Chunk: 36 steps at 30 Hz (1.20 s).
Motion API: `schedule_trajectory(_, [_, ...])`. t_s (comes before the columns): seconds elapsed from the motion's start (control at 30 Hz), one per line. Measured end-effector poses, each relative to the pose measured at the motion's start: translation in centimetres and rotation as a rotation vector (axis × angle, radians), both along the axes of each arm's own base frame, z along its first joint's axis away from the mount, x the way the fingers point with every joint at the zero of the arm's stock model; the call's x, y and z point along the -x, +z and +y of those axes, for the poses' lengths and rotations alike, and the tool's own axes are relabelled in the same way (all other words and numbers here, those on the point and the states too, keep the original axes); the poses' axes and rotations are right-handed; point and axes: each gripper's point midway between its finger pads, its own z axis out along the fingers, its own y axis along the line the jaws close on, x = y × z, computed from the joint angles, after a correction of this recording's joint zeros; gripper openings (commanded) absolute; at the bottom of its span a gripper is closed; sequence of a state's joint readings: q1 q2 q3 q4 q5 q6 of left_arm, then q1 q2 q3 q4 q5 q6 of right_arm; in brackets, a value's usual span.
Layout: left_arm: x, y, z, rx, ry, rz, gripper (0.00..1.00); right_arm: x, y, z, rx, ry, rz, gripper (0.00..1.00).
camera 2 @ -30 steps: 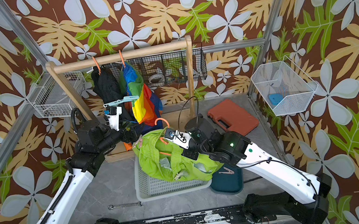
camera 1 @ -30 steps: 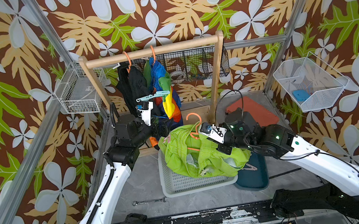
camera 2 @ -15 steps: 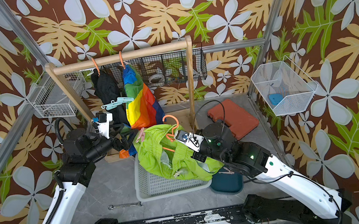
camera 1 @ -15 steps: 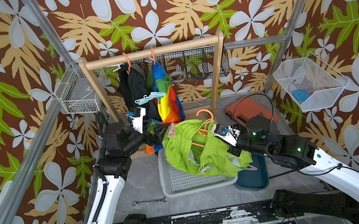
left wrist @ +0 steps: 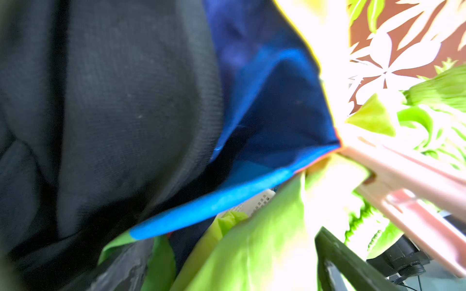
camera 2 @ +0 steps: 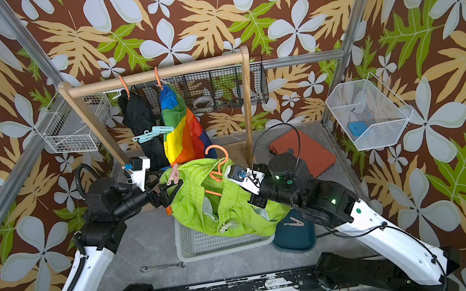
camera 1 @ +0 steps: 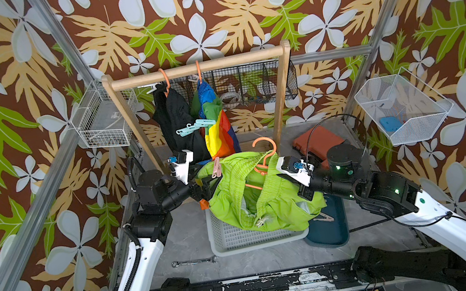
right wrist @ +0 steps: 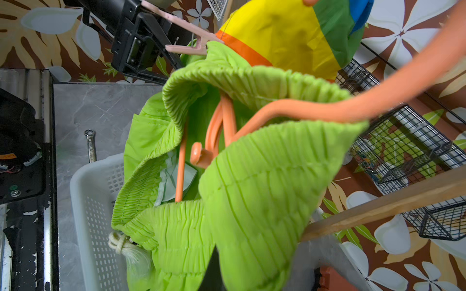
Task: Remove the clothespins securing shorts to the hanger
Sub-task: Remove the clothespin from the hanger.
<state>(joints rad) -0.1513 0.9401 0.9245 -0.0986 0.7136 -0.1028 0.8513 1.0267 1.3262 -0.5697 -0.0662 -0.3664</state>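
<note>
Where the cloth bunches in the middle of both top views, the lime green shorts (camera 1: 267,207) carry one pinkish clothespin (camera 1: 215,168), clipped to the upper-left edge of the waistband. An orange hanger (camera 1: 265,153) is threaded through that waistband with its hook sticking up.

The left gripper (camera 1: 212,186) stands wide open just left of the shorts, right below that clothespin, and holds nothing. The right gripper (camera 1: 287,179) is closed at the right edge of the green fabric. Its tips are buried in the folds, so I cannot tell whether it pinches cloth or hanger.

The shorts hang over a white basket (camera 1: 215,237) on the grey table (camera 1: 183,239). Above them in the frame, the black shorts (camera 1: 175,120), with mint clothespins (camera 1: 190,126) at their right edge, and the colour-blocked shorts (camera 1: 219,124) hang from the wooden rail (camera 1: 228,61). At lower right, a beige clothespin (camera 1: 323,218) lies on a dark teal tray (camera 1: 331,233).
</note>
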Motion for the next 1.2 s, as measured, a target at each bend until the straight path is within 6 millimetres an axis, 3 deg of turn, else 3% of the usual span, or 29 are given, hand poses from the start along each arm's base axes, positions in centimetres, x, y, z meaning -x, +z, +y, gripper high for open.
schedule_trajectory(0.07, [0.2,0.3,-0.3,0.013,-0.022,-0.012,0.92,0.0,-0.1,0.3,-0.001,0.015,0.009,0.00])
schedule_trajectory(0.13, [0.6,0.6,-0.6,0.032,-0.050,-0.020,0.77,-0.4,-0.2,0.6,-0.002,0.023,0.023,0.00])
schedule_trajectory(0.17, [0.8,0.7,-0.7,0.036,-0.062,-0.025,0.64,-0.6,-0.4,0.7,-0.002,0.025,0.031,0.00])
schedule_trajectory(0.23, [1.1,0.8,-1.0,0.049,-0.083,-0.024,0.22,-1.4,-0.7,0.8,0.001,0.022,0.046,0.00])
schedule_trajectory(0.27, [1.2,0.7,-1.0,0.051,-0.088,-0.023,0.07,-1.7,-0.8,0.8,0.000,0.018,0.050,0.00])
schedule_trajectory(0.3, [1.4,0.7,-1.1,0.059,-0.104,-0.015,0.00,-2.2,-0.8,0.8,-0.002,0.011,0.052,0.00])
schedule_trajectory(0.4, [2.5,0.6,-1.6,0.072,-0.159,-0.013,0.00,-3.8,-0.8,0.6,0.005,-0.024,0.050,0.00])
schedule_trajectory(0.53, [2.3,-0.2,-1.4,0.077,-0.144,0.002,0.00,-5.4,-1.4,1.0,0.028,-0.036,0.058,0.02])
schedule_trajectory(0.67, [2.4,-0.8,-1.5,0.080,-0.156,0.010,0.00,-6.9,-2.5,1.1,0.058,-0.079,0.058,0.48])
schedule_trajectory(0.73, [2.6,-0.7,-1.8,0.079,-0.169,-0.004,0.00,-7.3,-2.1,0.8,0.042,-0.111,0.036,0.62])
schedule_trajectory(0.8, [2.2,-0.9,-1.5,0.075,-0.142,-0.006,0.00,-7.2,-0.7,0.3,0.008,-0.129,-0.005,0.68])
schedule_trajectory(0.93, [1.8,-1.3,-1.0,0.071,-0.095,-0.006,0.00,-6.8,2.9,-1.6,-0.064,-0.195,-0.107,0.74])
schedule_trajectory(1.03, [1.6,-1.3,-1.0,0.077,-0.087,-0.007,0.00,-6.0,4.1,-2.2,-0.078,-0.210,-0.159,0.74])
schedule_trajectory(1.13, [1.0,-1.6,-1.0,0.086,-0.081,0.018,0.00,-4.0,3.4,0.0,-0.041,-0.133,-0.204,0.74])
schedule_trajectory(1.2, [0.6,-1.8,-1.1,0.091,-0.079,0.041,0.00,-2.6,1.8,2.4,0.032,-0.074,-0.249,0.75])
